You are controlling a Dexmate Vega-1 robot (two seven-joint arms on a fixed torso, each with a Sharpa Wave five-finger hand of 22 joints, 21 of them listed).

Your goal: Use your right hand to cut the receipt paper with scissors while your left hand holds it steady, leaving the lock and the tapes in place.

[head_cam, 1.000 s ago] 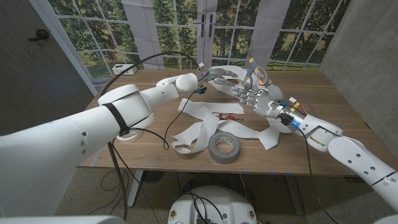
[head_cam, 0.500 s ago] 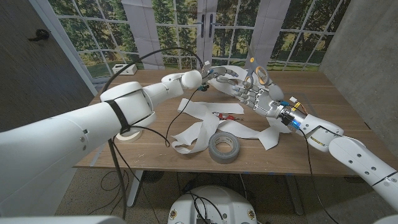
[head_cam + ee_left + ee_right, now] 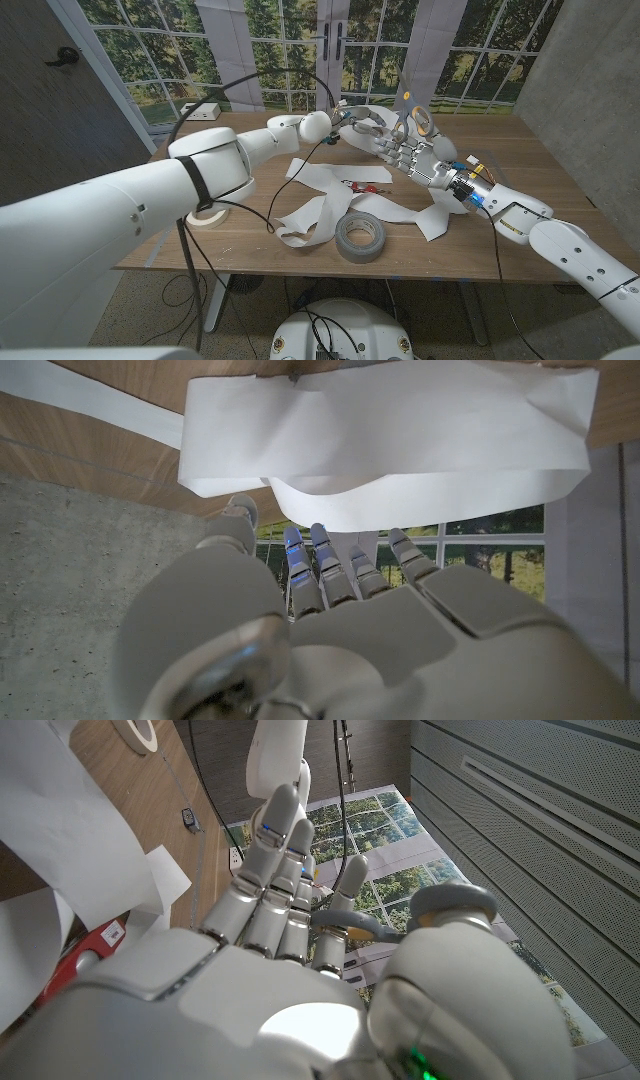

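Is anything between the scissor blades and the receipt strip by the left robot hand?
Nothing visible: the left robot hand is open by the receipt paper, beside the scissors in the right robot hand.

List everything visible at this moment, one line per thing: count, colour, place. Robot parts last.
Receipt paper: one long strip, white, looping across the table's middle; its far end behind the left hand.
Tape roll: one, grey, near edge, on the paper.
Tape roll: one, white, left side, partly behind the left arm.
Lock: one, red, on the paper at mid-table.
Scissors: one pair, grey-orange handles, in the right hand.
Box: one, white, far left corner.
Table: one, wooden.
Left hand: open, near the paper.
Right hand: grips the scissors.
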